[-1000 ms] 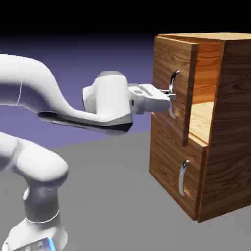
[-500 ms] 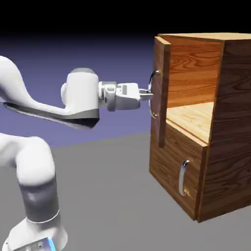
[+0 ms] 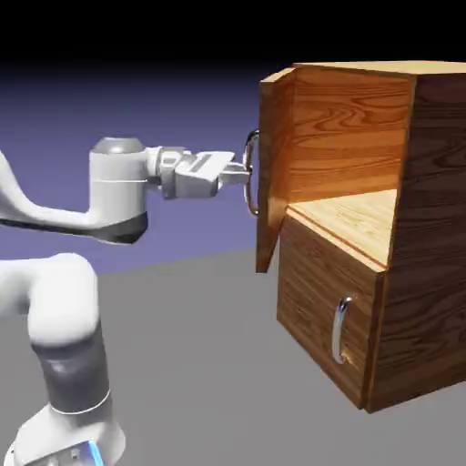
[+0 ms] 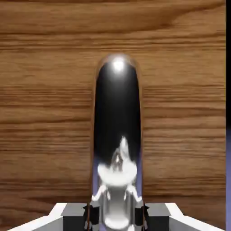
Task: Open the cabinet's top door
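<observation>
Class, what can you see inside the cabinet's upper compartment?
Bare wood-grain inner wall and a pale floor. The right side's inner face is hidden.

Hand view close (exterior view farther).

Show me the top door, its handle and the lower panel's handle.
Top door [image 3: 268, 191]: exterior view, on its narrow face.
Top door's handle [image 4: 116, 99]: hand view, upper stretch of the bar.
Lower panel's handle [image 3: 339, 331]: exterior view, mid-bar.
</observation>
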`<move>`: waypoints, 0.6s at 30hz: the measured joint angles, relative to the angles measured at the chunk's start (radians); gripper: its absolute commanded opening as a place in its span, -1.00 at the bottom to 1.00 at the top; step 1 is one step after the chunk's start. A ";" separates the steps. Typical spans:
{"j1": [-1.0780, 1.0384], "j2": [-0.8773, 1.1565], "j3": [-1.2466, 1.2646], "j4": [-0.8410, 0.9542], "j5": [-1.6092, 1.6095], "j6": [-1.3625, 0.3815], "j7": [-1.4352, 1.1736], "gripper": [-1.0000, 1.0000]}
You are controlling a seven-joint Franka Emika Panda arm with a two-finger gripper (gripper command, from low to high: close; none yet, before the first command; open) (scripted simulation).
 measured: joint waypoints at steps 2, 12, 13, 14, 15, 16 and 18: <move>0.033 -0.016 0.055 0.000 0.087 -0.076 -0.033 -1.00; 0.100 0.025 0.398 0.132 0.474 -0.508 -0.097 -1.00; 0.091 0.038 0.433 0.158 0.506 -0.551 -0.098 -1.00; 0.079 0.051 0.469 0.186 0.537 -0.595 -0.098 -1.00; 0.063 0.064 0.504 0.216 0.566 -0.638 -0.098 -1.00; 0.045 0.078 0.540 0.248 0.595 -0.682 -0.098 -1.00; -0.002 0.105 0.609 0.319 0.648 -0.768 -0.099 -1.00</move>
